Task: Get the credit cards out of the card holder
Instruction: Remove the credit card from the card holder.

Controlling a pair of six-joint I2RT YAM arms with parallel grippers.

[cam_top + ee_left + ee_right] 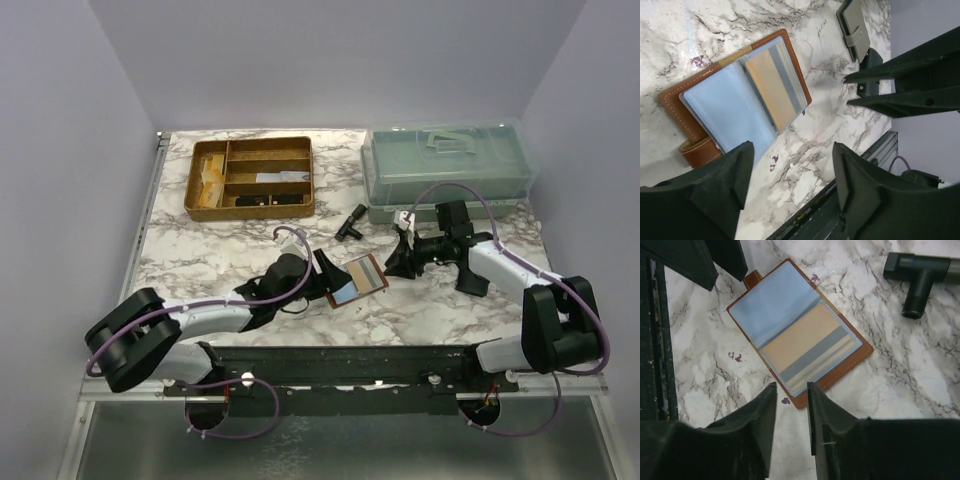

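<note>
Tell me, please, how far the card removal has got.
Done: the card holder lies open on the marble table. In hand: nothing; the left tool and right tool hover near it, both empty. Left: all the pulling; the credit cards, the tan striped one plainly visible, sit in their sleeves.

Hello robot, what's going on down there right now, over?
Left gripper wide open, right gripper narrowly open, both empty. Card holder lies open, credit cards inside sleeves. Black T-piece apart, nothing blocking.
</note>
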